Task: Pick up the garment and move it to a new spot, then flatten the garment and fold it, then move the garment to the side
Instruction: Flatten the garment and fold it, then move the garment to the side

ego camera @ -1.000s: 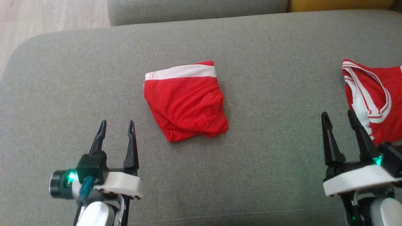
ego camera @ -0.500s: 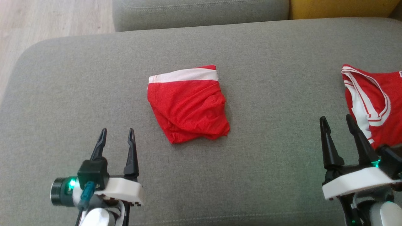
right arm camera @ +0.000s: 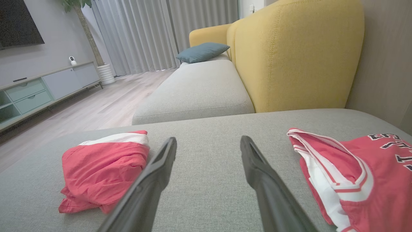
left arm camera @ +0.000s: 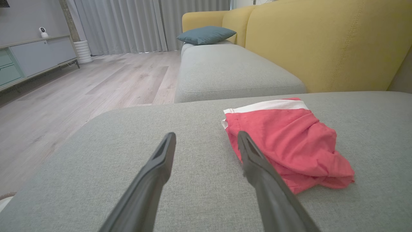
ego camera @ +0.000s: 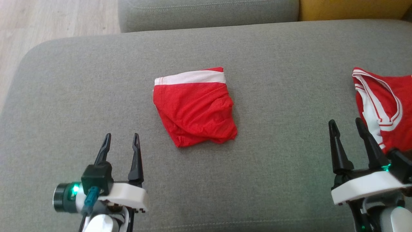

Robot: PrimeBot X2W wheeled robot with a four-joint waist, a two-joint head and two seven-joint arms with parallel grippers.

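A wide grey sofa seat (ego camera: 273, 180) spreads across the head view, seen from above, with a strip of pale wooden floor (ego camera: 48, 19) at the upper left. The two wrist views look along the seat at a low angle and add the room beyond: a yellow sofa back (left arm camera: 322, 42), a second grey seat cushion (left arm camera: 225, 71), grey curtains (left arm camera: 128, 25) and a low sideboard (left arm camera: 29, 61) against the far wall.

A red jersey (ego camera: 386, 106) with white striped trim lies at the seat's right edge, cut off by the frame. The right wrist view shows dark lettering on it.

Red shorts (ego camera: 194, 108) with a white waistband lie folded and slightly rumpled near the middle of the seat, waistband on the far side.

A teal pillow (left arm camera: 206, 34) rests on the far cushion.

The left gripper (ego camera: 122, 135) hovers at the lower left, fingers apart and empty, well short of the shorts. From its own wrist camera one finger overlaps the shorts' near corner, but from above grey fabric lies between them.

The right gripper (ego camera: 345, 121) sits at the lower right, fingers spread and empty, just beside the jersey's near edge.

A small white camera (left arm camera: 42, 31) stands on the sideboard.
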